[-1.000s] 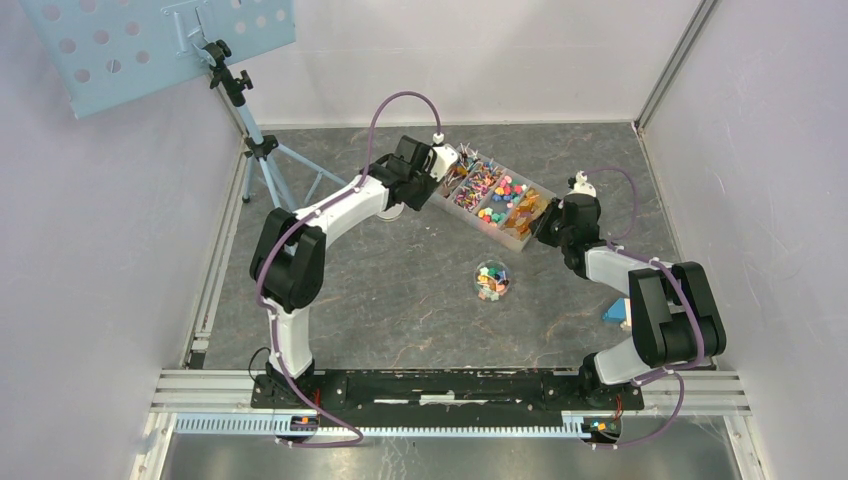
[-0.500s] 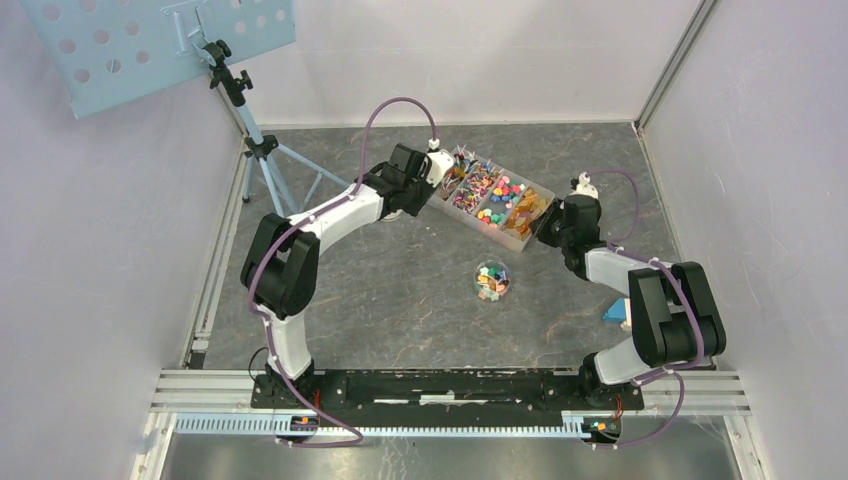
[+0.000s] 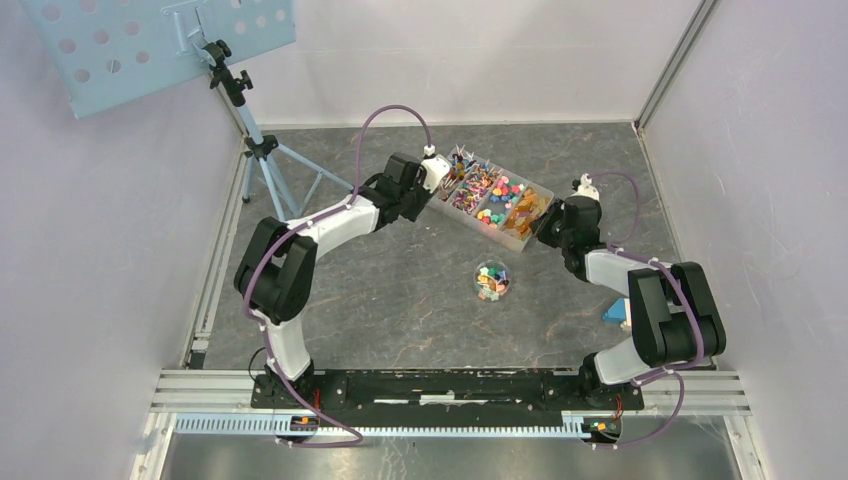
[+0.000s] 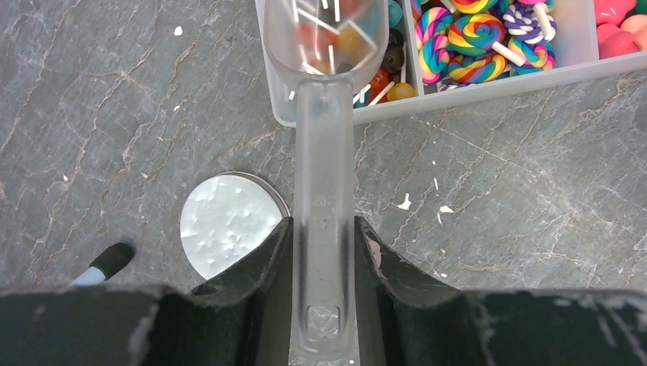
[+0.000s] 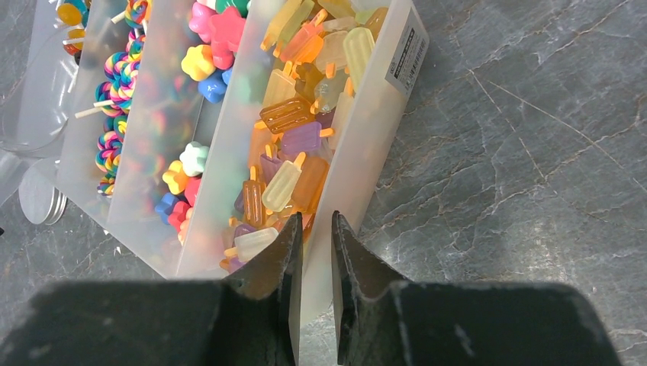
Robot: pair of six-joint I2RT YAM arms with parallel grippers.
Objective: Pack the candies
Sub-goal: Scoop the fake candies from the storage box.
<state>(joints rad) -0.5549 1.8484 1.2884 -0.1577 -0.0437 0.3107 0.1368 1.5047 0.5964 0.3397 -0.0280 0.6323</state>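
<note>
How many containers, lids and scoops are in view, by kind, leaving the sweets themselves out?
divided box: 1
round clear tub: 1
grey lid disc: 1
clear scoop, held in the left tool: 1
Total: 4

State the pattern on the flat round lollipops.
Rainbow spiral lollipops; clearest in left wrist view.
</note>
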